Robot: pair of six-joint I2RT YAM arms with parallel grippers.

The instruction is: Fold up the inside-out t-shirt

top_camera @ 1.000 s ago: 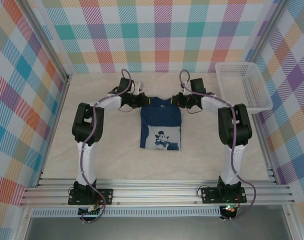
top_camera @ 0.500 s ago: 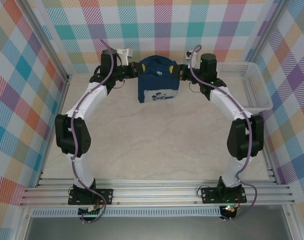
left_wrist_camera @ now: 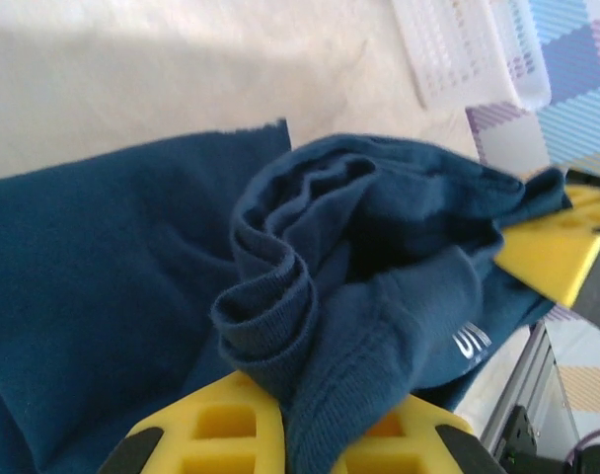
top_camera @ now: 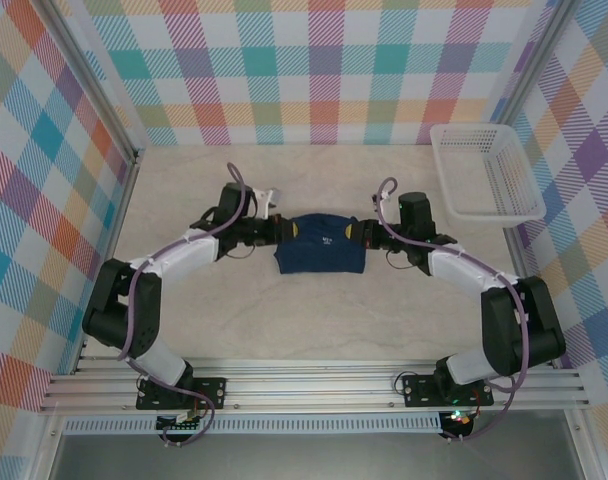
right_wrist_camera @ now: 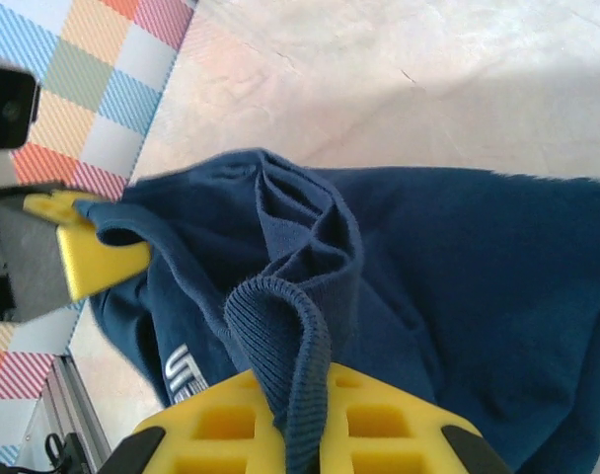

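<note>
The inside-out t-shirt [top_camera: 321, 250] lies mid-table as a short dark navy band, with small white lettering on its top layer. My left gripper [top_camera: 282, 232] is shut on its left end and my right gripper [top_camera: 363, 235] on its right end. In the left wrist view, bunched ribbed cloth of the t-shirt [left_wrist_camera: 103, 286] is pinched in the left gripper [left_wrist_camera: 305, 410], between its yellow fingers [left_wrist_camera: 221, 430]. In the right wrist view, a ribbed hem of the t-shirt [right_wrist_camera: 478, 267] is clamped in the right gripper [right_wrist_camera: 302, 395]. The lower layers are hidden under the fold.
A white mesh basket [top_camera: 484, 170] stands at the back right, close to the checkered wall; it also appears in the left wrist view as the basket [left_wrist_camera: 468, 49]. Bare beige tabletop [top_camera: 314, 320] lies between the shirt and the arm bases.
Both arms lifted the shirt up and toward the back wall, then brought it back near and down. The printed lower part is now folded under, leaving a shorter band.
</note>
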